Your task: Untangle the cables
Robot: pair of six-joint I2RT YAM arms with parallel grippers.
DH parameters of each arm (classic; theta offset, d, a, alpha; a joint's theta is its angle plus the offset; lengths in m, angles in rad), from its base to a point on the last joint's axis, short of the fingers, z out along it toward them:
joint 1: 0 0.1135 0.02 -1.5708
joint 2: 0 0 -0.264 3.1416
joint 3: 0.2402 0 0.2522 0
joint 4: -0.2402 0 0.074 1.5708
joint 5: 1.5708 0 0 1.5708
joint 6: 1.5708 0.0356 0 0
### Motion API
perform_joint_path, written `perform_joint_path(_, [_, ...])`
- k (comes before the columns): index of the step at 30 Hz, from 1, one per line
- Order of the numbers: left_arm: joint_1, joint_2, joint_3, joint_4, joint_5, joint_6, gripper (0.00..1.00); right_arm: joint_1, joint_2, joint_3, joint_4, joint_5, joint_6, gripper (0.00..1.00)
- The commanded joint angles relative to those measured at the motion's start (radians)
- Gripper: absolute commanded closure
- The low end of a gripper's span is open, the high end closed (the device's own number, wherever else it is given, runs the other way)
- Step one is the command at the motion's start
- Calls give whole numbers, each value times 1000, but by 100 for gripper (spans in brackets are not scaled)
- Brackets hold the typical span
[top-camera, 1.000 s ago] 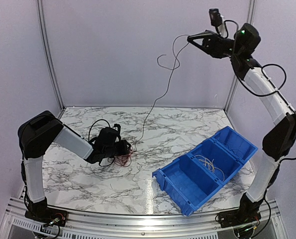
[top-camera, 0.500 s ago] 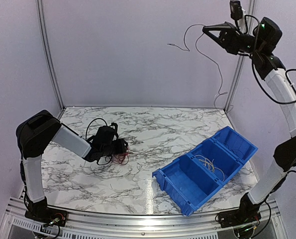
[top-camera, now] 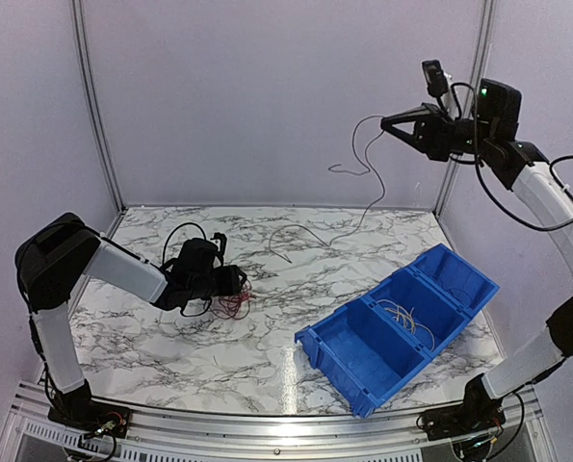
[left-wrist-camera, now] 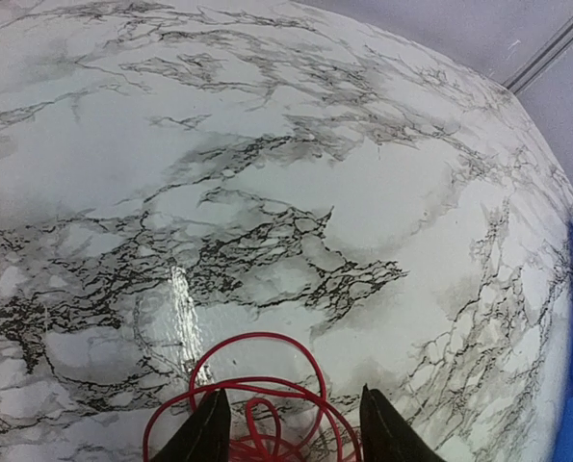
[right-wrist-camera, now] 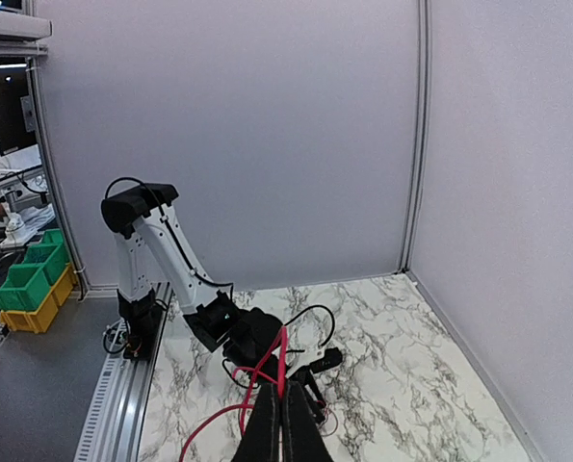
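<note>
Marble tabletop [top-camera: 219, 356], blue three-compartment bin [top-camera: 363, 351], plain grey walls [top-camera: 267, 96]

Text, labels, brands, numbers, signs: none that I could read anywhere in view.
</note>
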Motion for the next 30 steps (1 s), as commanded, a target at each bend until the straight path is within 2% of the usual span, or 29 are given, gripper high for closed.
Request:
perform_joint_path(1, [6,-48,-11,-21,-22,30,51,43,-66,-93,-186,57,-201,100])
perform_joint_path(9, [7,-35,-12,-23,-35,43,51,121,-211,-359,-426,176,-452,100])
perform_joint_path(14, [8,-30,-8,-23,-36,44,51,134,-276,-428,-566,228,-571,100])
perform_joint_path(20, [8,-37,-4,-22,-38,43,51,131,-276,-317,-739,175,-664,100])
perform_joint_path(26, [8,-44,-12,-24,-43,34,51,130,-248,-130,-734,22,-628,100])
perform_joint_path(30, [10,-48,-11,-26,-43,25,51,123,-221,-3,-773,-26,-641,100])
